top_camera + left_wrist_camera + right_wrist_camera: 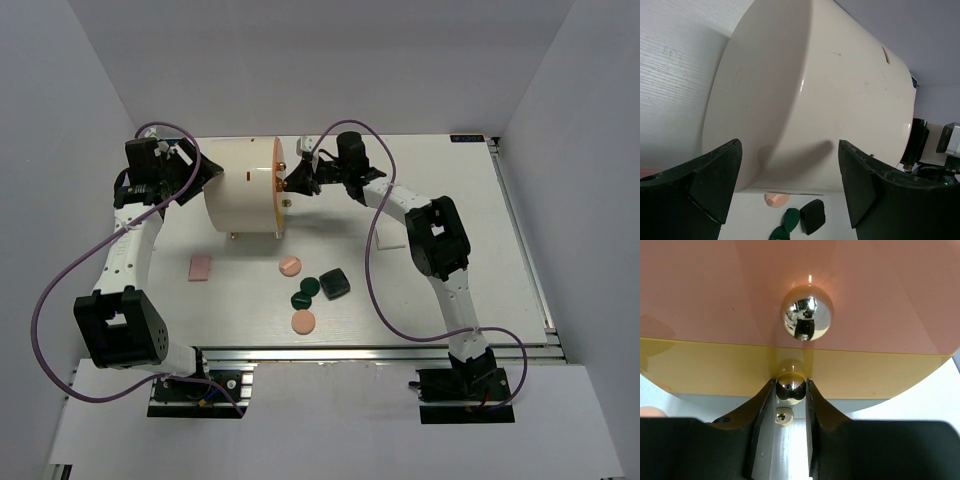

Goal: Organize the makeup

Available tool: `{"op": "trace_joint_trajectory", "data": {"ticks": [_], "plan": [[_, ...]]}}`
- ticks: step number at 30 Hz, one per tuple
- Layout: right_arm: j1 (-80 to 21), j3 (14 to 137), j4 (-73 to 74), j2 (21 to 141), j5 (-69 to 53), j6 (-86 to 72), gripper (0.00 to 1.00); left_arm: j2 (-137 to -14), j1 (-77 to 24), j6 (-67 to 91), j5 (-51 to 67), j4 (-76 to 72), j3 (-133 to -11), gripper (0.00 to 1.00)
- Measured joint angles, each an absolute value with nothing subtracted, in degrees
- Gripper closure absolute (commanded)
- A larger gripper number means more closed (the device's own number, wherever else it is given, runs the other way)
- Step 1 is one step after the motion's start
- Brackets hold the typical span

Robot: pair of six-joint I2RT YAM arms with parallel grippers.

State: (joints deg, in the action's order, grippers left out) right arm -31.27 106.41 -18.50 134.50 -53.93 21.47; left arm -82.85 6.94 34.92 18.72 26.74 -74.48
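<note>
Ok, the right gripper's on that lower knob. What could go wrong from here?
1. The right gripper pinches the small round knob with its fingertips only, so it may slip off under a pull.
2. The left gripper is open at the back of the cylinder, not clamped, so the cylinder could slide with the pull.
3. The peach disc lies on the table not far from the cylinder; a shift might knock it.

A robotics lab cell: plain white walls (pixel 60 120) box in a white table (pixel 500 250) edged with aluminium rail (pixel 330 352).
</note>
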Motion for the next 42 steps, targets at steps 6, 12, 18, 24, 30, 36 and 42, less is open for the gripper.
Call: {"op": "trace_joint_trajectory", "data": {"ticks": [6,12,18,24,30,36,42], "plan": [[-31.2,103.94,-19.57,133.29,-53.74,22.57,0.81,-82.89,6.96,34.87,18.68,26.74,-74.46,0.13],[-30.37,96.55,-21.19,128.57,-52.86,23.0,0.83,-83.13,6.96,34.65,18.65,26.76,-74.46,0.13],[-28.1,91.42,-21.21,124.81,-53.19,22.98,0.83,-83.22,7.07,34.46,18.65,26.76,-74.46,0.13],[-25.52,86.15,-21.15,120.97,-53.8,23.29,0.83,-83.99,7.2,34.5,18.9,26.41,-74.54,0.13],[-23.9,81.62,-21.12,117.75,-53.78,24.23,0.59,-84.12,7.29,34.48,18.9,25.89,-74.7,0.13],[-23.49,81.49,-19.38,117.23,-54.06,24.67,0.1,-84.16,7.31,34.26,17.56,27.0,-76.42,0.12],[-23.31,81.58,-16.34,115.68,-54.06,26.0,0.11,-83.74,7.4,33.8,14.7,26.87,-81.69,0.11]]}}
